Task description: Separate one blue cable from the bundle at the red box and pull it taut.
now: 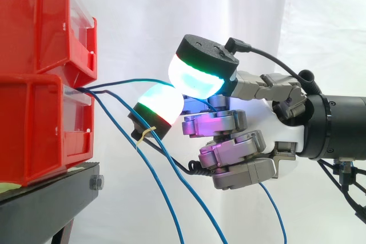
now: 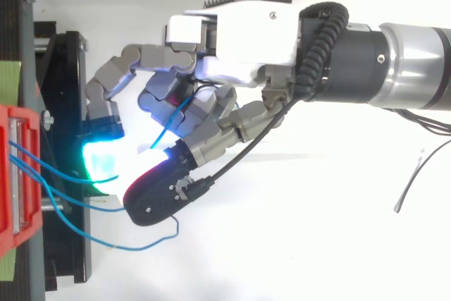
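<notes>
Pinching blue cable between pads, hand curled, contact hidden, red box cropped.

Red bins, black stand — blue cables; grey robot hand — pads cyan-green.

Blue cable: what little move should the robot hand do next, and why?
Probably draw the hand back a little, away from the red box. One blue cable seems pinched between its glowing pads, yet it bows instead of running straight; the other cables hang loose below.
</notes>
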